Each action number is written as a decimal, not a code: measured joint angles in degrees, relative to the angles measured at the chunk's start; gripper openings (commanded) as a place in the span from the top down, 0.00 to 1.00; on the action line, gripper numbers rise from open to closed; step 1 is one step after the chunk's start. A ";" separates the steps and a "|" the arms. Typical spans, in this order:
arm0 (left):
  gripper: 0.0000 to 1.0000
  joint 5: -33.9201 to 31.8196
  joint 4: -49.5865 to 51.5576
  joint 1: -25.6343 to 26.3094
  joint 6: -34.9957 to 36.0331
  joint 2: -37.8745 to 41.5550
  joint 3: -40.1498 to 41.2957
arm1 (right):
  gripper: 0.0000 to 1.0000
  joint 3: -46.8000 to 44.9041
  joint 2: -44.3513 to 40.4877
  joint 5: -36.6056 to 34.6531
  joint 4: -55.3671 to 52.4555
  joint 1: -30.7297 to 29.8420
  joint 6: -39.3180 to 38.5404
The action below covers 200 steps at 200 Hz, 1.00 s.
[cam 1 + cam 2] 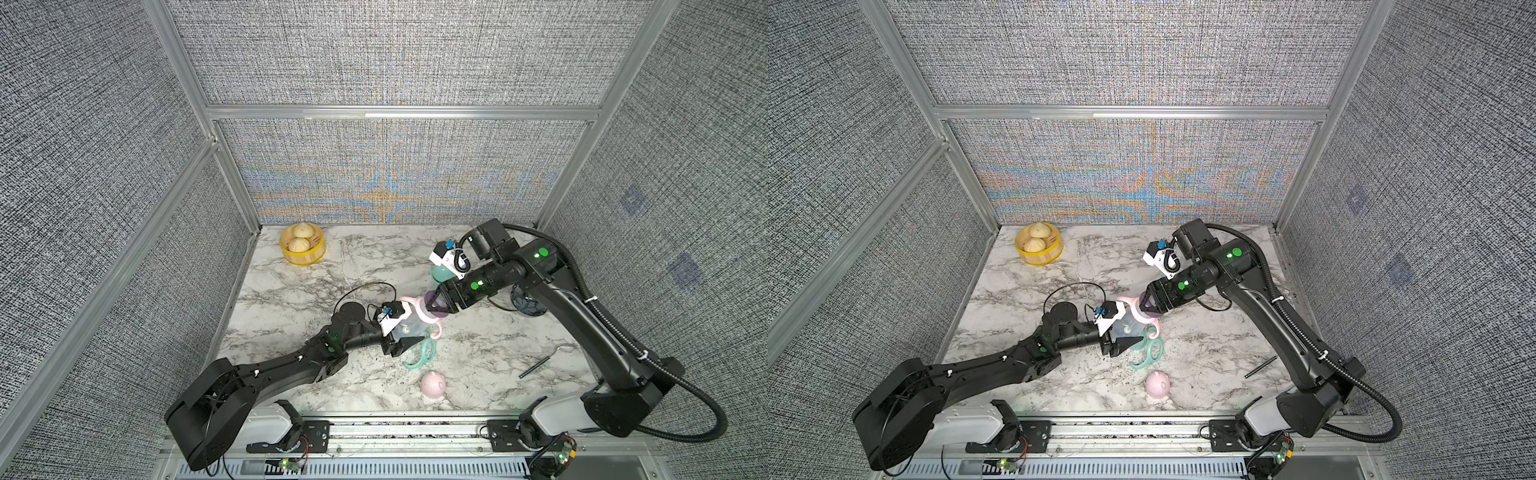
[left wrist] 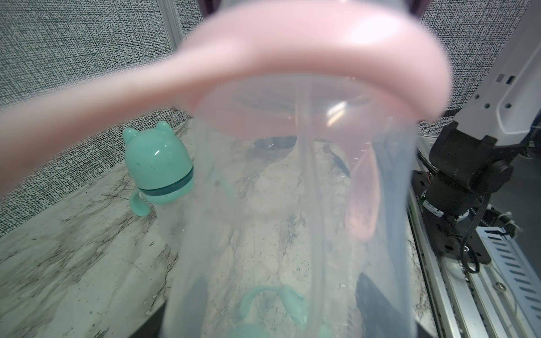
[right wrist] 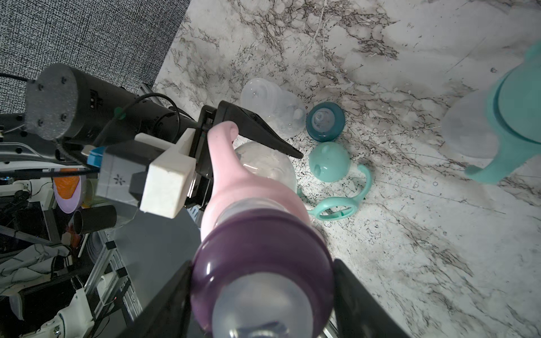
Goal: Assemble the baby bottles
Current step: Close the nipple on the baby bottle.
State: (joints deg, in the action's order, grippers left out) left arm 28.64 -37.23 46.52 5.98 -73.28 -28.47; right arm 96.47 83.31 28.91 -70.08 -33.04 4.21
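Over the marble counter, left fingers are pinching a clear pink-handled bottle; right fingers are clamping its purple collar.

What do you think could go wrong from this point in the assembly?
1. The right gripper pinches the purple collar while the left gripper holds the clear bottle; a twist may spin the bottle in its grip or cross-thread the collar.
2. The mint handle lies loose right by the held bottle; lowering could knock it.
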 measured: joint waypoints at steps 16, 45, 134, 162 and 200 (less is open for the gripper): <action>0.96 0.00 -0.13 0.00 0.00 -0.09 0.00 | 0.42 -0.35 0.00 0.13 0.31 -0.26 0.04; 0.96 0.02 -0.15 0.07 -0.17 -0.20 0.00 | 0.42 -1.14 0.31 0.48 1.40 -1.07 0.20; 0.97 -2.27 0.28 0.11 -0.28 -0.04 0.20 | 0.43 -1.49 1.44 0.55 2.80 -1.22 0.85; 0.97 -6.64 1.81 0.96 0.70 0.39 0.26 | 0.49 -1.44 2.58 0.24 3.32 -1.44 3.41; 0.98 -14.45 2.49 3.45 2.47 0.55 0.31 | 0.49 -1.55 2.80 -3.13 4.72 -3.37 9.66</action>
State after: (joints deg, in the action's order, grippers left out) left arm 14.20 -34.74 49.98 8.45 -72.73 -28.16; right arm 94.91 86.11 25.78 -65.36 -36.40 13.87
